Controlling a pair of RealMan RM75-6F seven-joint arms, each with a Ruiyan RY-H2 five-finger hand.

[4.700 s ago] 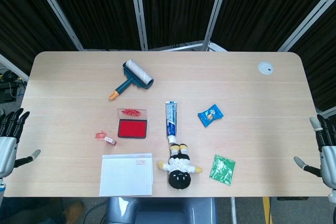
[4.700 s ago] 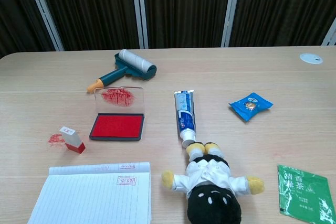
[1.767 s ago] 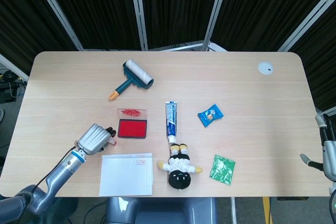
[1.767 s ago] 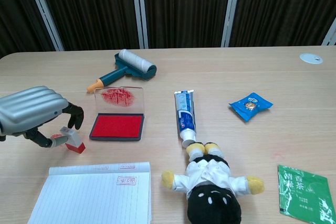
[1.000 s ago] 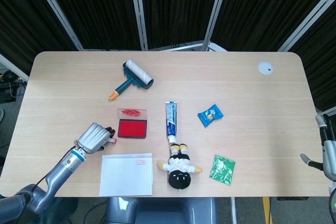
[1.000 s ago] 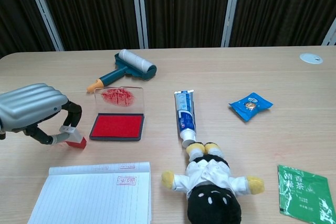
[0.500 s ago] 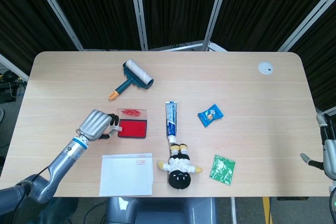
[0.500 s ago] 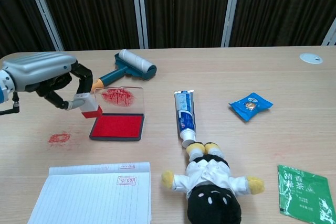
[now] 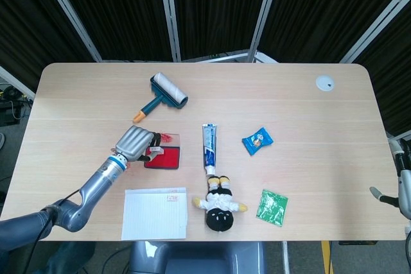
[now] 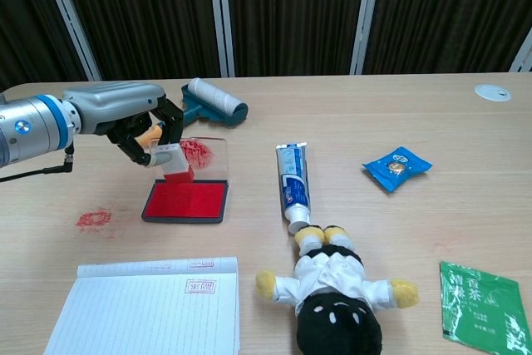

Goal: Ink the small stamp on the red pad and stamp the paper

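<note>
While its label stays unreadable, the left robot hand (image 10: 141,126) pinches the small stamp (image 10: 176,164) above the red pad (image 10: 188,201).

Counted on table: 1 small stamp (image 10: 174,161), 1 red ink pad (image 10: 186,200), 1 lined notepad (image 10: 150,315), 1 lint roller (image 10: 204,103), 1 toothpaste tube (image 10: 293,184), 1 blue snack pkt (image 10: 396,165), 1 green sachet (image 10: 484,300), 1 plush doll (image 10: 334,293), 1 white disc (image 10: 493,92). 2 hands seen: left hand (image 10: 133,118), right hand (image 9: 401,192).
</note>
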